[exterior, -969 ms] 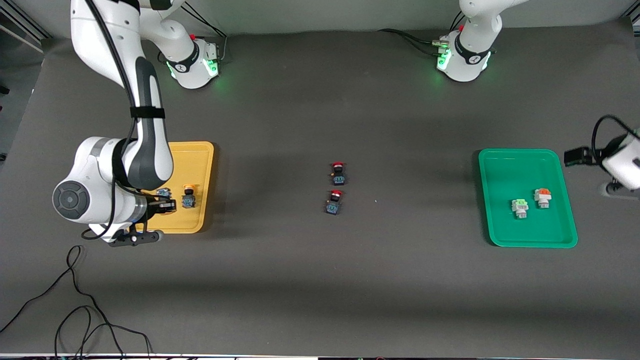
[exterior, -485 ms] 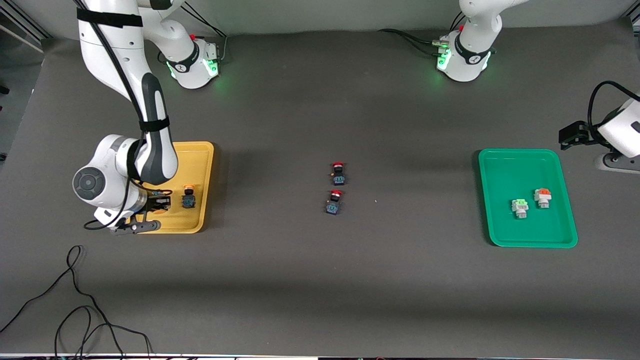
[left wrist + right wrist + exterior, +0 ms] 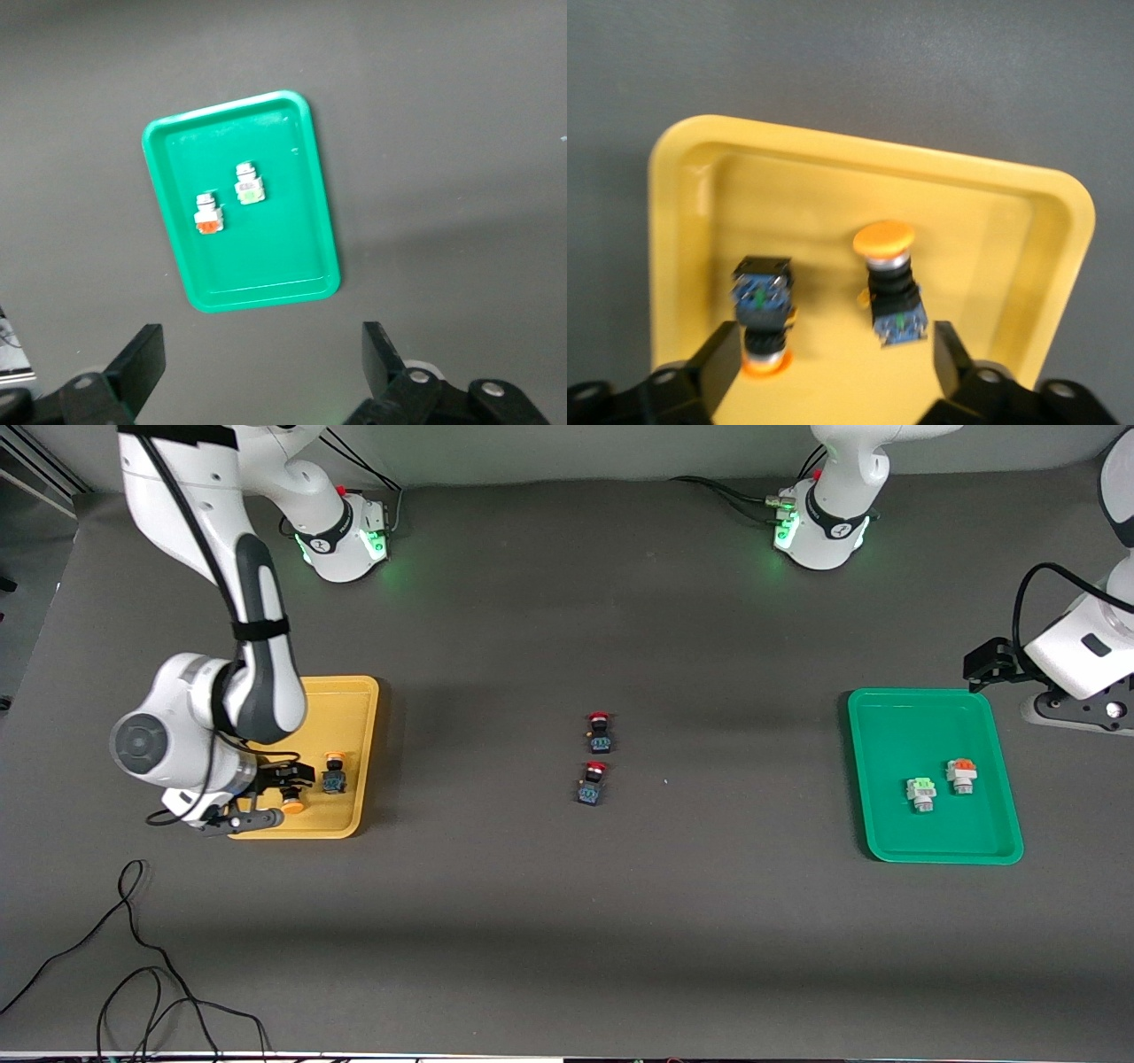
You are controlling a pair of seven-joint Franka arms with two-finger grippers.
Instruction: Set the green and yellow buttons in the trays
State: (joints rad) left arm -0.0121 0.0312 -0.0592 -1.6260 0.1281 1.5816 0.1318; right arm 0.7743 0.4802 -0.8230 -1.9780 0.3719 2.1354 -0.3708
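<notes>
1. The right gripper [image 3: 282,790], fingers spread and empty, hangs over the yellow tray [image 3: 359,700]; both yellow-capped buttons [image 3: 889,283] lie inside it.
2. They look light, rigid, and slippery-capped, so squeeze the square body.
3. The green tray [image 3: 895,722] holds both pale buttons [image 3: 921,793]; the left gripper [image 3: 261,359] waits above it, open.

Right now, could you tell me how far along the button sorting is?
It isn't finished: both yellow buttons lie in the yellow tray, and both white-grey buttons in the green tray. The right tool hangs open over the yellow tray; the left tool is open and empty. Two red-capped buttons are left on the table.
</notes>
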